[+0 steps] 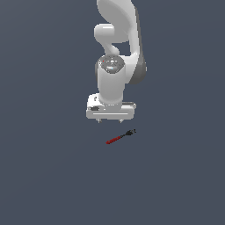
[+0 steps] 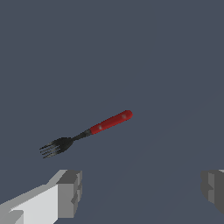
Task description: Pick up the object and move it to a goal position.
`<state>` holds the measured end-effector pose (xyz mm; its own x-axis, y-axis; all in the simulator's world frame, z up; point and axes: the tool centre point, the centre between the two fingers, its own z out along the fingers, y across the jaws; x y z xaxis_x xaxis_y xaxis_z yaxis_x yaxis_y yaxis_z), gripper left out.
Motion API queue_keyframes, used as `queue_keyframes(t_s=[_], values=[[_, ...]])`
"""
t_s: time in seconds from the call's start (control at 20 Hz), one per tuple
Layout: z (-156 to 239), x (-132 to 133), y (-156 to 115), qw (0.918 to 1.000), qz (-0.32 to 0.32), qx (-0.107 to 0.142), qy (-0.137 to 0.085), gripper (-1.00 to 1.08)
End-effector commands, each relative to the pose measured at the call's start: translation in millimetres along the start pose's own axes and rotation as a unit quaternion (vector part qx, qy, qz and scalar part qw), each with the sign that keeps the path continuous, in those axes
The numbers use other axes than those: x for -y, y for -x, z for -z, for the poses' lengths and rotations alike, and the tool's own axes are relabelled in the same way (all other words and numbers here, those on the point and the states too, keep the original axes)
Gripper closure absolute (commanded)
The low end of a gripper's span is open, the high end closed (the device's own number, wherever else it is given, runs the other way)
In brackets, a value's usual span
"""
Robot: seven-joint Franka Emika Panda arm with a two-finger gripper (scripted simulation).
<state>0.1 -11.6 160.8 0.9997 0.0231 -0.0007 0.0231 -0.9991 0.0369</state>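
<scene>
The object is a small fork with a red handle and a black pronged head (image 1: 119, 138). It lies flat on the dark grey surface, just in front of and below the gripper in the exterior view. In the wrist view the fork (image 2: 94, 130) lies slanted, apart from the fingers. My gripper (image 1: 110, 120) hangs above the surface, pointing down, open and empty. Its two grey fingertips (image 2: 70, 192) stand wide apart in the wrist view, with the gripper's middle (image 2: 142, 190) off to the side of the fork.
The white arm (image 1: 116, 52) rises behind the gripper. A plain dark grey surface (image 1: 176, 176) spreads all around.
</scene>
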Motion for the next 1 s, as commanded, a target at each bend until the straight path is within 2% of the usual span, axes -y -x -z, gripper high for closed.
queue_keyframes(t_s=[0.0, 0.55, 0.95], values=[[0, 0, 0, 1.0, 0.0, 0.0, 0.0, -0.92], [3, 18, -5, 0.9996, 0.025, -0.002, -0.011, -0.92], [-1, 19, -5, 0.9999, 0.003, -0.001, -0.012, -0.92]])
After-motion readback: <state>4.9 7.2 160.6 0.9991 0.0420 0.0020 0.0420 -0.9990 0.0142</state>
